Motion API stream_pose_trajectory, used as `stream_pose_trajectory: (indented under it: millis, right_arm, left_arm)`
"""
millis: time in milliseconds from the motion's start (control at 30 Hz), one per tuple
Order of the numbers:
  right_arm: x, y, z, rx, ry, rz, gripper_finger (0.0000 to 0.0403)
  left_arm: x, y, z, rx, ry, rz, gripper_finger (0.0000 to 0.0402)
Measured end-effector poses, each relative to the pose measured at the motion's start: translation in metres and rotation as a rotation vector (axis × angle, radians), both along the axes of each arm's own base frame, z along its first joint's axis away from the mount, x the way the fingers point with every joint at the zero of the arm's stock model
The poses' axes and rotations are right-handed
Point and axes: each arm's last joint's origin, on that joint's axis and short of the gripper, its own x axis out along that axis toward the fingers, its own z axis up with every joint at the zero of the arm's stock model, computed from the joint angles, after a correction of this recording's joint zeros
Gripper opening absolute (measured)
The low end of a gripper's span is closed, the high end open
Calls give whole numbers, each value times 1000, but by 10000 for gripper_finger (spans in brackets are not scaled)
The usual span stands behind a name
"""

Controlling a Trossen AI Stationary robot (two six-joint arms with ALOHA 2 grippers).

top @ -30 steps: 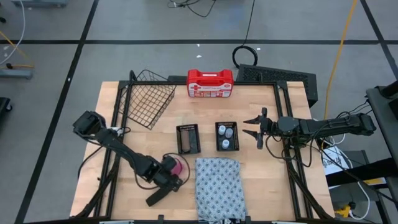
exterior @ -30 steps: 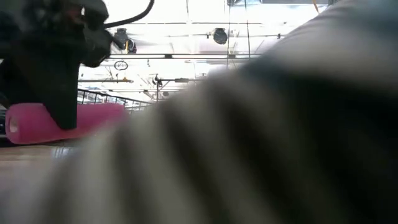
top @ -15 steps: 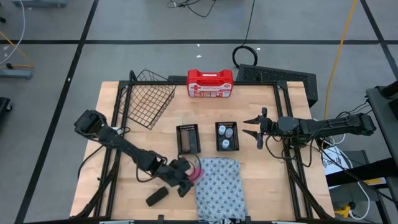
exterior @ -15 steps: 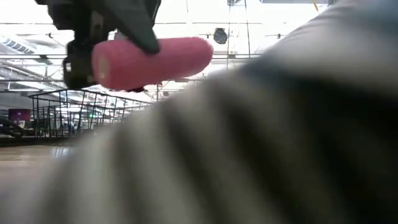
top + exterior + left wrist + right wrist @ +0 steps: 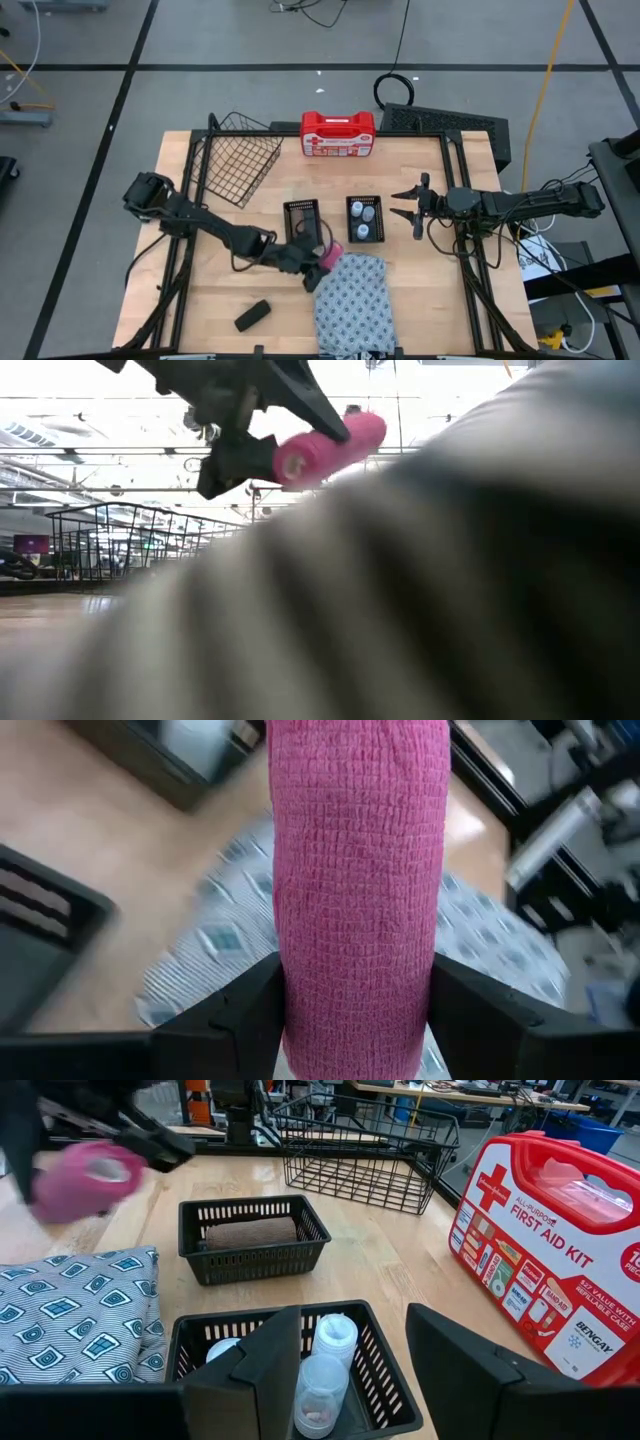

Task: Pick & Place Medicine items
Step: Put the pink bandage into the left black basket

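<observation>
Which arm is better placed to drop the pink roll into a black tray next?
Likely the left. The left gripper is shut on the pink roll, held off the table beside the tray with the brown roll. The right gripper is open and empty, beyond the bottle tray.

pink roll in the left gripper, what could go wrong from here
1. The left gripper holds the pink roll in the air beside the left mesh tray. That tray already holds a brown roll, so a drop on top might bounce out.
2. A release now could land it on the patterned cloth instead.
3. The black block lies on the table near the front edge; a sweeping return could knock it off.
</observation>
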Motion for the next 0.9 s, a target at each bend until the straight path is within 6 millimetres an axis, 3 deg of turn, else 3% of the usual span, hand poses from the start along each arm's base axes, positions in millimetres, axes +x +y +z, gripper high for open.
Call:
stream_pose_trajectory:
  millis: [367, 633, 900]
  right_arm:
    - [0, 0, 0, 0, 0, 0, 171]
    - [0, 0, 0, 0, -1, 0, 171]
    - [0, 0, 0, 0, -1, -1, 171]
  left_arm:
    - [13, 48, 0, -55, -7, 216, 223]
    - [17, 81, 4, -331, 48, 214, 223]
    - [-10, 84, 21, -283, 156, 361, 223]
